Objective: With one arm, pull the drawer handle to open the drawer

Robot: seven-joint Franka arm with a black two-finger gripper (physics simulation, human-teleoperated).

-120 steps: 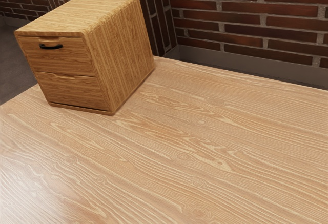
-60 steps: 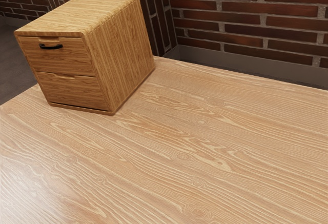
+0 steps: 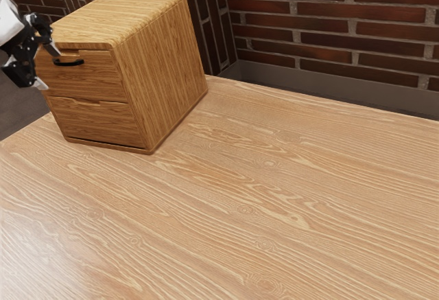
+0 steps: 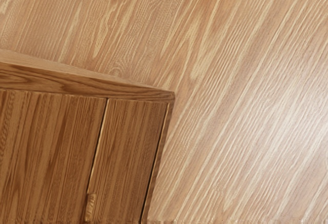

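A wooden two-drawer cabinet (image 3: pixel 147 46) stands at the table's far corner, on the exterior view's left. Its top drawer (image 3: pixel 86 75) carries a small black handle (image 3: pixel 68 62) and sits flush with the cabinet front. My gripper (image 3: pixel 45 66) has come in from the left edge and hangs just in front of the top drawer, open. The upper finger (image 3: pixel 52 47) reaches close to the handle's left end, while the lower one (image 3: pixel 36 82) stands off the drawer front. In the wrist view the cabinet front (image 4: pixel 56 152) lies just under my hand.
The wooden table (image 3: pixel 274 197) stretches wide toward the exterior view's right and front. A brick wall (image 3: pixel 329 18) runs behind it. Left of the cabinet the table ends and grey floor (image 3: pixel 14 104) shows.
My gripper has entered from the exterior view's left and now hangs in front of the top drawer by the handle. The cabinet and drawer have not moved.
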